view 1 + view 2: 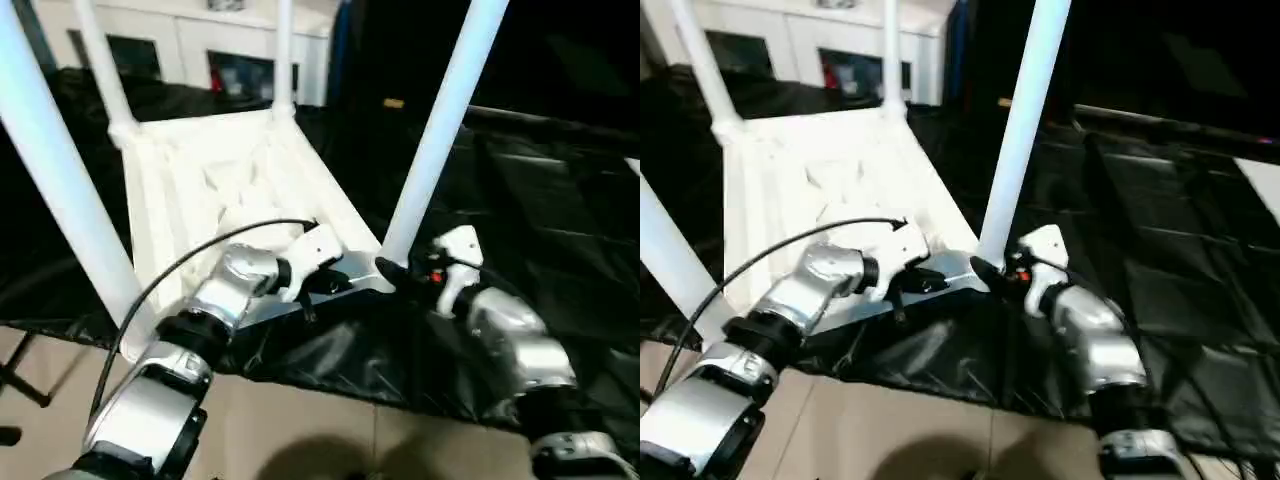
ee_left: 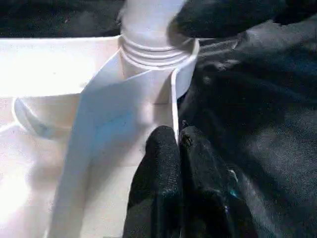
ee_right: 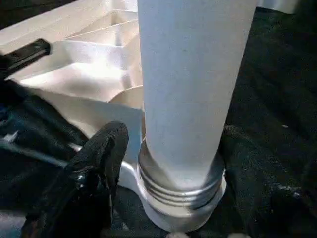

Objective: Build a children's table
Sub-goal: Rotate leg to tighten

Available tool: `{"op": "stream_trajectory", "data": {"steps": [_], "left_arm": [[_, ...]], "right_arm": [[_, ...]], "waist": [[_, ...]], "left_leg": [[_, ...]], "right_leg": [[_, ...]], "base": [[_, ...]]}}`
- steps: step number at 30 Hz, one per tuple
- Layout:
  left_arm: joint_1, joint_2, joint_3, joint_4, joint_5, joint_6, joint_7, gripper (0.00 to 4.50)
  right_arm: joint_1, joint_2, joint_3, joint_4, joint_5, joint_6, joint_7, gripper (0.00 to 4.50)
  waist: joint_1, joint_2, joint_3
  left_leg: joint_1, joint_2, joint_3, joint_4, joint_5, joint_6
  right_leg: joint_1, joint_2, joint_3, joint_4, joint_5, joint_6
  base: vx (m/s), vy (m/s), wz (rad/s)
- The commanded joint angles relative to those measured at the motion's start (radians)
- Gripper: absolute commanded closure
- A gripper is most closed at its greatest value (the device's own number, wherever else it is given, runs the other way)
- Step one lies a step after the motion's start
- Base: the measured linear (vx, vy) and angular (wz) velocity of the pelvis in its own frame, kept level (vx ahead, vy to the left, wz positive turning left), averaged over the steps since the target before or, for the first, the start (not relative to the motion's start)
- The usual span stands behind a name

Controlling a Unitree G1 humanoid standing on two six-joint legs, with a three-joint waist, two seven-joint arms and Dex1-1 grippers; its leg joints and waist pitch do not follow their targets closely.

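Observation:
The children's table lies upside down on a black cloth, its ribbed white top (image 1: 200, 190) facing up. All four white legs stand in the corner sockets: near right (image 1: 440, 120), near left (image 1: 60, 180) and two at the back (image 1: 284, 50). My left gripper (image 2: 178, 136) is shut on the thin rim of the top, just beside the near right socket (image 2: 158, 54). My right gripper (image 1: 397, 270) is open around the foot of the near right leg (image 3: 188, 89). One of its fingers (image 3: 101, 153) stands a little off the threaded base.
The black cloth (image 1: 540, 180) spreads wide to the right of the table. Its front edge hangs over a tan floor (image 1: 300, 430). White cabinets (image 1: 200, 50) stand behind. A black cable (image 1: 180, 265) arcs over my left forearm.

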Motion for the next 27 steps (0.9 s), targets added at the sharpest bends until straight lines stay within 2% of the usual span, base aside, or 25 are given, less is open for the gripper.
{"op": "stream_trajectory", "data": {"steps": [1,3,4,9,10,15,17,21,24,27], "left_arm": [[0.015,0.013,-0.008,0.044,0.018,0.055,0.018,3.92],[0.014,0.015,-0.004,0.045,0.018,0.063,0.029,3.88],[0.011,0.018,0.003,0.050,0.017,0.088,0.040,3.88],[0.009,0.032,-0.009,0.050,0.023,0.087,0.020,3.88],[0.009,0.033,-0.006,0.050,0.018,0.086,0.012,4.12],[0.005,0.046,-0.033,0.046,0.029,0.095,-0.032,4.37],[0.003,0.049,-0.044,0.045,0.036,0.099,-0.045,4.46],[-0.004,0.052,-0.069,0.043,0.054,0.103,-0.064,4.46],[-0.011,0.049,-0.070,0.047,0.054,0.090,-0.060,4.46],[-0.001,0.064,-0.080,0.030,0.036,0.006,-0.145,4.46]], "right_arm": [[0.009,0.001,0.025,-0.031,0.010,0.009,0.048,1.32],[0.010,-0.001,0.025,-0.033,0.012,0.009,0.053,1.32],[0.010,-0.003,0.027,-0.036,0.015,0.009,0.056,1.32],[0.013,-0.007,0.029,-0.046,0.020,0.014,0.074,1.32],[0.013,-0.007,0.030,-0.048,0.020,0.013,0.077,1.32],[0.009,-0.019,0.044,-0.046,0.013,0.013,0.089,1.32],[0.007,-0.021,0.046,-0.043,0.009,0.009,0.091,1.32],[-0.003,-0.030,0.053,-0.035,0.000,0.004,0.106,1.32],[-0.008,-0.039,0.061,-0.033,-0.007,0.001,0.119,1.32],[-0.029,-0.061,0.080,-0.017,-0.022,-0.011,0.160,1.32]], "waist": [[0.006,0.002,-0.058],[0.007,-0.001,-0.055],[0.009,0.002,-0.056],[0.009,0.002,-0.052],[0.008,0.002,-0.052],[0.006,0.000,-0.051],[0.004,-0.001,-0.052],[0.007,0.003,-0.053],[0.007,0.005,-0.054],[0.008,0.004,-0.055]], "left_leg": [[-0.014,0.021,0.007,-0.072,-0.238,0.070],[-0.011,0.020,0.010,-0.070,-0.239,0.070],[-0.008,0.019,0.012,-0.069,-0.241,0.069],[-0.008,0.019,0.012,-0.071,-0.269,0.056],[-0.008,0.019,0.010,-0.072,-0.278,0.052],[-0.007,0.019,0.010,-0.072,-0.290,0.048],[-0.009,0.019,0.009,-0.072,-0.288,0.048],[-0.005,0.020,0.012,-0.070,-0.282,0.047],[-0.008,0.021,0.012,-0.070,-0.264,0.044],[-0.007,0.020,0.013,-0.069,-0.268,0.047]], "right_leg": [[0.045,-0.030,0.041,-0.067,-0.336,-0.182],[0.041,-0.028,0.042,-0.067,-0.324,-0.189],[0.041,-0.028,0.044,-0.066,-0.332,-0.196],[0.041,-0.026,0.041,-0.075,-0.402,-0.174],[0.041,-0.027,0.041,-0.076,-0.422,-0.164],[0.038,-0.027,0.040,-0.082,-0.459,-0.147],[0.039,-0.026,0.040,-0.081,-0.455,-0.147],[0.037,-0.025,0.041,-0.079,-0.434,-0.158],[0.041,-0.023,0.040,-0.073,-0.388,-0.173],[0.043,-0.023,0.040,-0.072,-0.381,-0.179]], "base": [[0.000,0.000,0.00],[0.000,0.000,0.00],[0.000,0.000,0.00],[0.000,0.000,0.00],[0.000,0.000,0.00],[0.000,0.000,0.00],[0.000,0.000,0.00],[0.000,0.000,0.00],[0.000,0.000,0.00],[0.000,0.000,0.00]]}}
